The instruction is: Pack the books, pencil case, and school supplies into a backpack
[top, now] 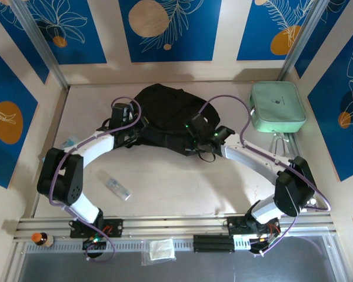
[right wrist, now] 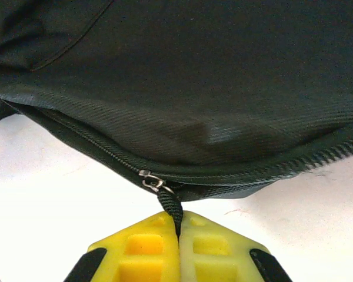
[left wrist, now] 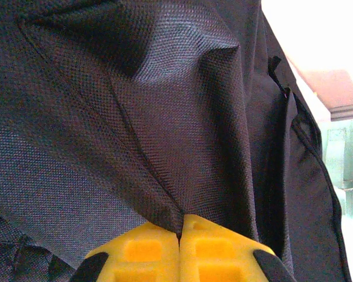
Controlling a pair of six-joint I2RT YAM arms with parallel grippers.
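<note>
On the left of the worktop [top: 182, 182], the clear plastic box [top: 116, 187] lies loose on the near side of the left arm, well apart from the bag. The left fingers [left wrist: 185, 238] are pressed together on a pinched fold of the backpack [top: 165, 106], gripping its left side. The cloth rises in a taut ridge straight ahead of them.

The backpack sits in the middle of the worktop toward the far wall, between the two arms. Its long side runs left to right.

The right fingers [right wrist: 183, 235] are clamped on the zip pull [right wrist: 170, 207], a short black cord hanging from the metal slider [right wrist: 151, 181]. The slider lies just ahead of the fingertips, on the bag's near edge. The zip track [right wrist: 265, 170] runs crosswise to the fingers, left to right along that edge. The coming move probably depends on this: the right arm would have to draw sideways along the track, not straight back, while the left grip holds the cloth steady. I cannot tell which stretch of the zip is open.

Far right, the mint-green case [top: 277, 106] rests apart from the bag.
</note>
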